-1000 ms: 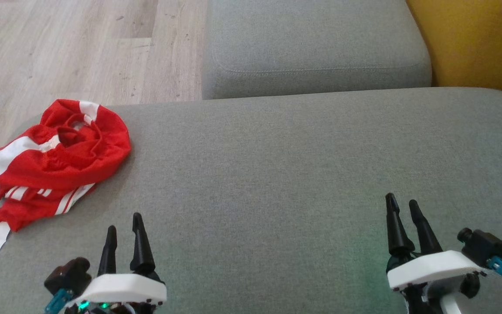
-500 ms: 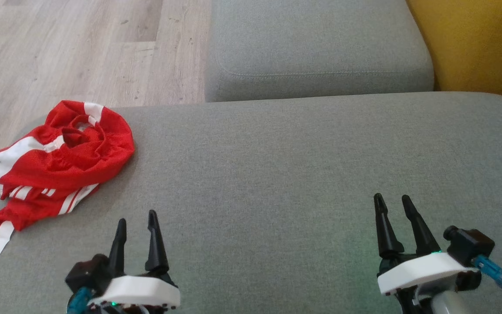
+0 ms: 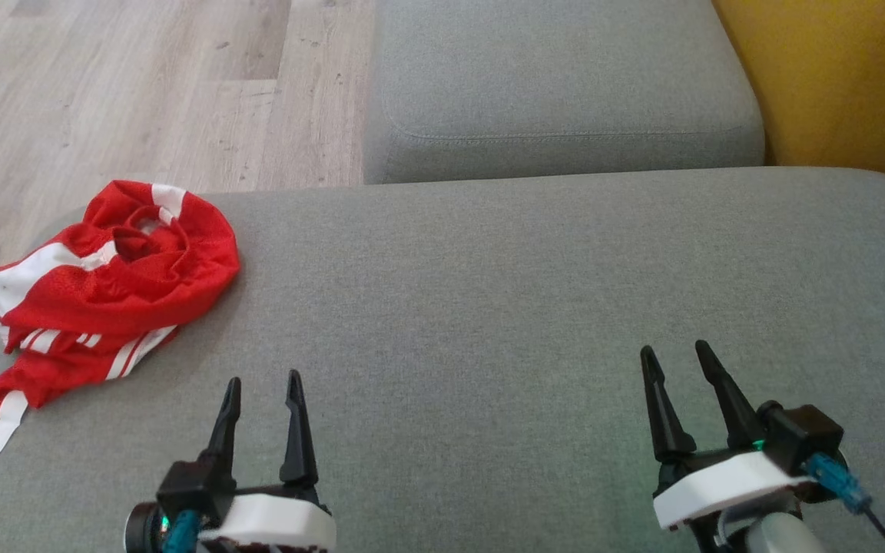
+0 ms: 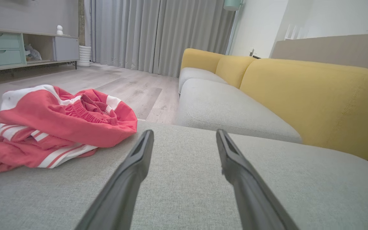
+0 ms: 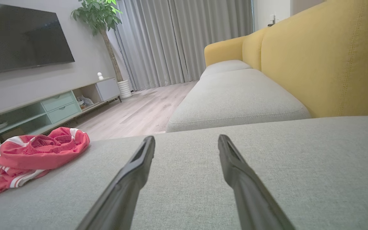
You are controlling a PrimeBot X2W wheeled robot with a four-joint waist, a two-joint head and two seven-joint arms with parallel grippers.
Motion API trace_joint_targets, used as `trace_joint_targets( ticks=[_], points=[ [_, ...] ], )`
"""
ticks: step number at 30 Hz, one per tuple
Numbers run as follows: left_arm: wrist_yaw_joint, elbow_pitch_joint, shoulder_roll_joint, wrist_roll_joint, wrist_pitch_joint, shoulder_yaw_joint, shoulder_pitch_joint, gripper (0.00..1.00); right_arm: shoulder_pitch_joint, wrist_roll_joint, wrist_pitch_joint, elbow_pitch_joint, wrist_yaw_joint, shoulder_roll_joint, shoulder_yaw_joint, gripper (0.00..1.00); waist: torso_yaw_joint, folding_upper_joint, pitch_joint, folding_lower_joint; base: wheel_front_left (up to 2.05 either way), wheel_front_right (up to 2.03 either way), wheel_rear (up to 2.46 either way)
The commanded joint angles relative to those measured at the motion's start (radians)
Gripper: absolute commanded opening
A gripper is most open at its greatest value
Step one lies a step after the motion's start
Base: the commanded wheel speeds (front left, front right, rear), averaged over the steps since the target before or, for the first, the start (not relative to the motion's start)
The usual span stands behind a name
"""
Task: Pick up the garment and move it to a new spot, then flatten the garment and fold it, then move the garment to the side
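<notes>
The garment (image 3: 104, 284) is a crumpled red piece with white stripes, lying bunched at the left end of the grey sofa cushion (image 3: 527, 307). It also lies at the left of the left wrist view as the garment (image 4: 59, 124), and far left in the right wrist view as the garment (image 5: 37, 150). My left gripper (image 3: 262, 384) hovers open over the cushion, below and to the right of the cloth, apart from it. Over the cushion's right part my right gripper (image 3: 673, 355) stands open too. Nothing sits between either pair of fingers.
A second grey seat cushion (image 3: 565, 84) lies beyond the near one, with a yellow backrest (image 3: 842, 77) at the right. Wooden floor (image 3: 143, 84) runs along the left. A TV console (image 5: 43, 108) and curtains (image 5: 184, 41) stand far off.
The picture has shifted a little down and right, so the camera moved. Both grippers have drawn in toward the middle of the view and turned, staying open. The garment lies as before.
</notes>
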Motion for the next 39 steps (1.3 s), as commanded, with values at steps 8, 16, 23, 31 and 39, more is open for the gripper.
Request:
trace_joint_targets(
  ticks=[8, 16, 23, 31, 39],
  points=[
    [0.04, 0.01, 0.007, 0.113, -0.036, 0.013, -0.067, 1.0, -0.055, -0.12, -0.038, 0.04, -0.001, -0.01, -0.023, 1.0, 0.004, 0.0, -0.013, 0.0001, 0.0, 0.0, 0.0],
    [0.049, 0.02, 0.007, 0.162, -0.048, 0.013, -0.071, 1.0, -0.068, -0.162, -0.05, 0.117, -0.001, -0.01, -0.05, 1.0, -0.001, 0.0, -0.017, 0.0001, 0.0, 0.0, 0.0],
    [0.05, 0.03, 0.007, 0.165, -0.048, 0.018, -0.071, 1.0, -0.077, -0.151, -0.05, 0.139, -0.001, -0.01, -0.055, 1.0, -0.005, 0.0, -0.018, 0.0001, 0.0, 0.0, 0.0],
    [0.062, 0.052, 0.007, 0.174, -0.048, 0.025, -0.075, 1.0, -0.079, -0.144, -0.05, 0.146, -0.001, -0.01, -0.064, 1.0, 0.007, 0.0, -0.019, 0.0001, 0.0, 0.0, 0.0],
    [0.072, 0.052, 0.007, 0.177, -0.048, 0.025, -0.089, 1.0, -0.075, -0.134, -0.05, 0.123, -0.001, -0.01, -0.063, 1.0, 0.097, 0.0, -0.015, 0.0001, 0.0, 0.0, 0.0]
  ],
)
